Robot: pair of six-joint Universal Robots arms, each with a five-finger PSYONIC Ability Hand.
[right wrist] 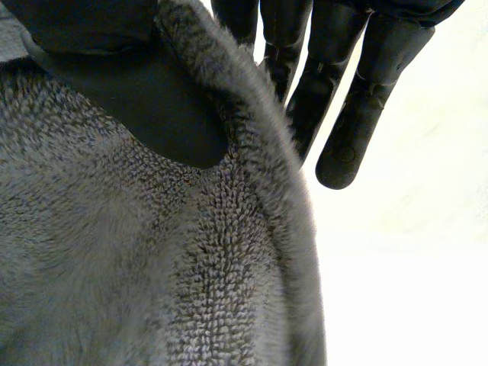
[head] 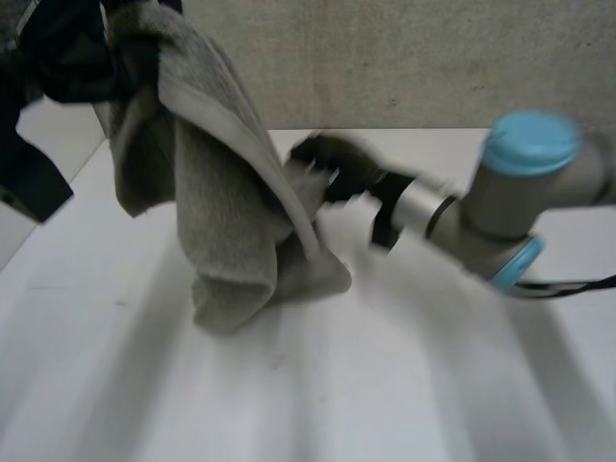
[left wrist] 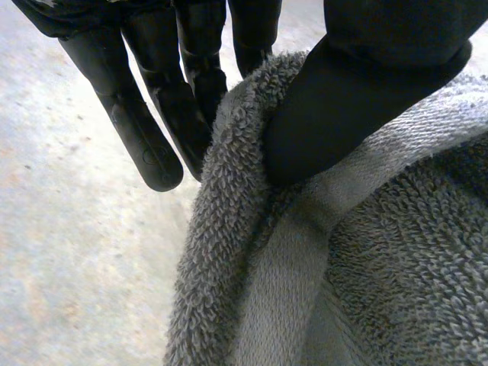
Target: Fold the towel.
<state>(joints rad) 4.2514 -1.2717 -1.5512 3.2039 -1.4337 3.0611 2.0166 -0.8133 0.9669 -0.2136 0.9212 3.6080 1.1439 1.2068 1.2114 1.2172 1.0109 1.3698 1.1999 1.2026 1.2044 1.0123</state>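
Below the left hand (head: 65,50) the grey towel (head: 226,221) hangs in a bunched drape, its lowest folds hanging clear above the white table (head: 414,375). The left hand pinches the towel at its top. In the left wrist view its thumb (left wrist: 335,114) presses on the flat hem band (left wrist: 305,229) at the towel's edge, with straight fingers (left wrist: 149,145) on the far side of the cloth, so the edge is clamped between them. The right hand (head: 325,162) meets the towel's side edge lower down, about halfway along the drape. In the right wrist view its thumb (right wrist: 152,114) lies on the looped pile near the edge and its straight fingers (right wrist: 347,145) stand behind, nipping the cloth the same way. The right arm (head: 520,192), grey with light-blue caps, reaches in to that hand just above the table. Beyond the table's far edge stands a grey wall (head: 404,58)
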